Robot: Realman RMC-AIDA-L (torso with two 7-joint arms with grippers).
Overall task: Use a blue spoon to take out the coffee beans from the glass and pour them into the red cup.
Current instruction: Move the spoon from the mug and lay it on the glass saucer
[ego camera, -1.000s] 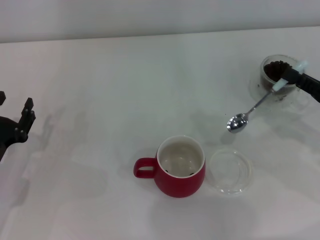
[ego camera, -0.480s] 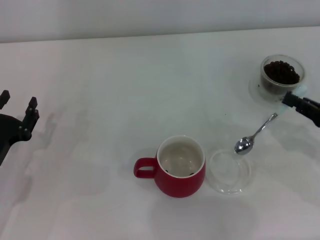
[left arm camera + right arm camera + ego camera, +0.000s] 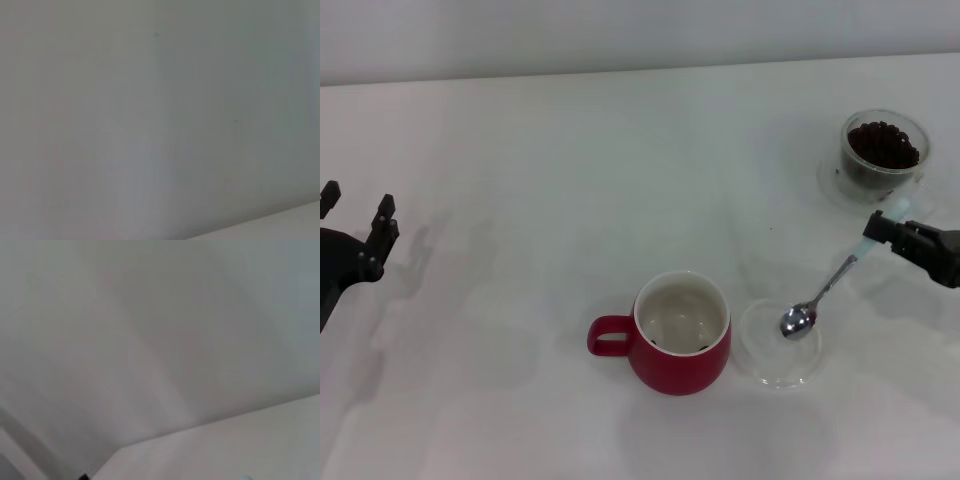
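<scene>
The right gripper [image 3: 882,232], at the right edge of the head view, has its jaws pinching the pale handle end of the blue spoon [image 3: 817,298]. The spoon's long axis slopes from the jaws down and toward the robot's left, so that its metal bowl hangs over the flat clear glass dish [image 3: 779,344]; whether the bowl touches the dish cannot be told. No beans are evident in the spoon's bowl. The red cup [image 3: 681,334] stands just beside the dish, to the left of the spoon's bowl, with its loop handle pointing toward the robot's left; its cream interior shows only a few dark specks low against the near wall. The glass [image 3: 883,154] sits on its saucer at the far right of the bench [image 3: 570,170], beyond the right gripper and well apart from the cup, heaped with the coffee beans [image 3: 884,143]. The right arm is by far the nearer to spoon, glass and cup. The left gripper [image 3: 358,218] waits at the far left edge, jaws spread and empty. Neither wrist view shows any object.
</scene>
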